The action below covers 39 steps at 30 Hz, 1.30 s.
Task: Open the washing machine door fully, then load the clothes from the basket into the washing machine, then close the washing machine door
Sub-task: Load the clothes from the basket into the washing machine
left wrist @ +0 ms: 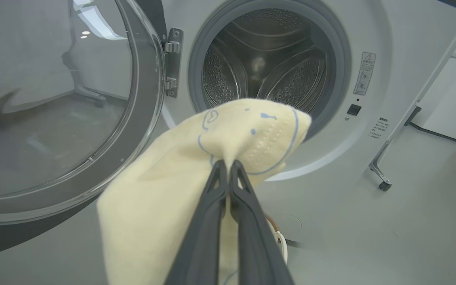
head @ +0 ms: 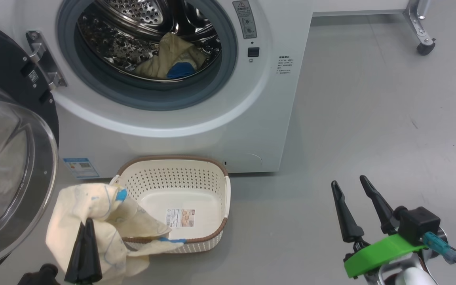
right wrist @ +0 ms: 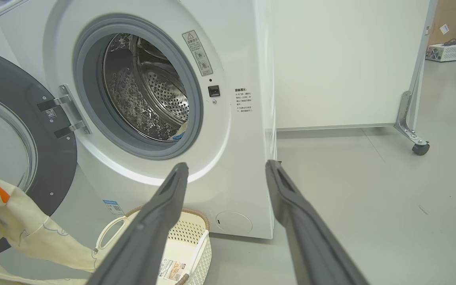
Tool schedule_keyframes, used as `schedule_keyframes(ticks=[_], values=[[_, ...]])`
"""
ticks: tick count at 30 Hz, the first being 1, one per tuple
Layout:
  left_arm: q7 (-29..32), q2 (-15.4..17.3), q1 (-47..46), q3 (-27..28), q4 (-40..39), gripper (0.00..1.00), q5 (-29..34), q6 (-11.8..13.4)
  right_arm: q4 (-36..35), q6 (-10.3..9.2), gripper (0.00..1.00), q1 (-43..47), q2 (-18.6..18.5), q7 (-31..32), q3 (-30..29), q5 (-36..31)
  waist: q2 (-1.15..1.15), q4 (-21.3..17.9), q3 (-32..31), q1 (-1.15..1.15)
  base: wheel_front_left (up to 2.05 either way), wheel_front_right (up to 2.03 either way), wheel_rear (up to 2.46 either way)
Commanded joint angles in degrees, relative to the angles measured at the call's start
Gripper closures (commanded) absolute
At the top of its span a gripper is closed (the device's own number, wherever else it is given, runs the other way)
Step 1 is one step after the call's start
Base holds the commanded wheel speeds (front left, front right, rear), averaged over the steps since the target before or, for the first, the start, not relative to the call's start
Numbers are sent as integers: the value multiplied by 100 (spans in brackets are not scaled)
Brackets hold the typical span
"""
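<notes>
Left gripper pinches a pale cream-yellow garment with blue line drawings, its tail draped over the brown rim of the cream perforated basket. Right gripper hangs spread, empty. Risk: that trailing hem may drag the basket, or catch the grey gasket of the white front-loading washing machine, short of the drum.
</notes>
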Motion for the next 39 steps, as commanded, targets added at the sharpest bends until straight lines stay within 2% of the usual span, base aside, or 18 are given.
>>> schedule_keyframes(ticks=[1, 10, 19, 31, 39], values=[[-81, 18, -142, 189, -213, 100, 16, -1, -167, 25, 0, -95, -18, -36, 125, -10, 0, -12, -2, 1, 0, 0, 0], [-81, 18, -459, 86, -70, 100, 237, -131, -180, 25, 0, -146, -13, -36, 194, -10, 0, -129, 165, 1, 0, 0, 0], [-81, 34, -1157, 136, -32, 100, 554, -266, -146, 25, 0, -224, 0, -36, 212, -2, 0, -288, 413, 1, 0, 0, 0], [-81, 403, -2552, 20, 273, 100, 838, -339, -186, 25, 0, -500, 14, -36, 341, 243, 0, -582, 1006, 1, 0, 0, 0], [-29, 689, -3869, -190, 990, 100, 953, -348, -237, 25, 0, -761, 15, -36, 439, 425, 0, -698, 1589, 1, 0, 0, 0]])
